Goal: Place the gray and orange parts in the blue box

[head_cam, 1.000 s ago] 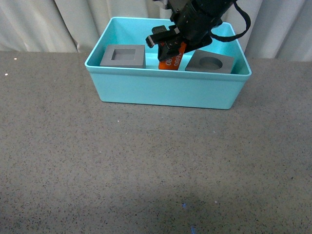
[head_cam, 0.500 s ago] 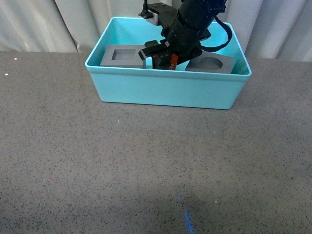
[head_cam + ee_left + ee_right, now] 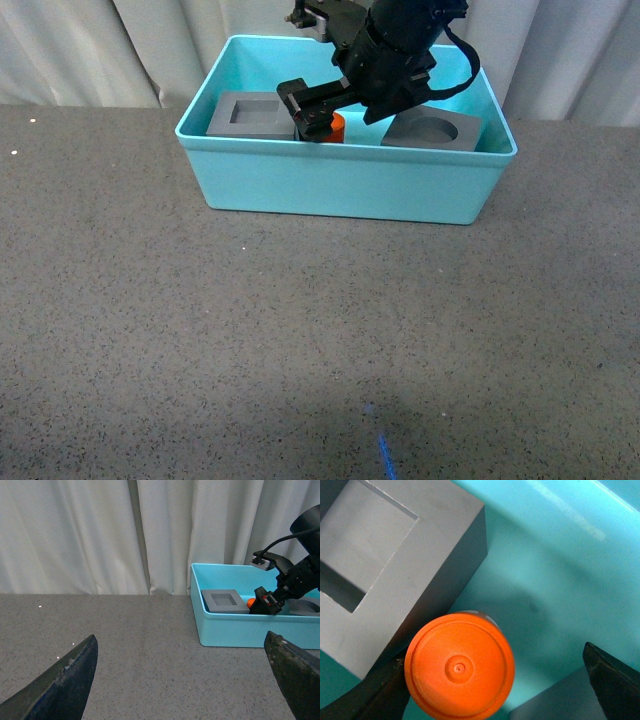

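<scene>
No readable text, label or number shows in any view. The orange cylinder (image 3: 459, 671) just under the right gripper (image 3: 318, 112) shows only its plain end cap.

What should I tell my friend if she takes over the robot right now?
Right claw: down inside the blue box, open around the orange cylinder, which stands upright on the box floor right beside the gray cube with the square recess.
Left claw: open, empty, away from the box over the table.
Gray cube with the round recess: also in the box.
Done: all three parts are in the box.
Left: lift the right claw straight up without knocking the cylinder.
</scene>
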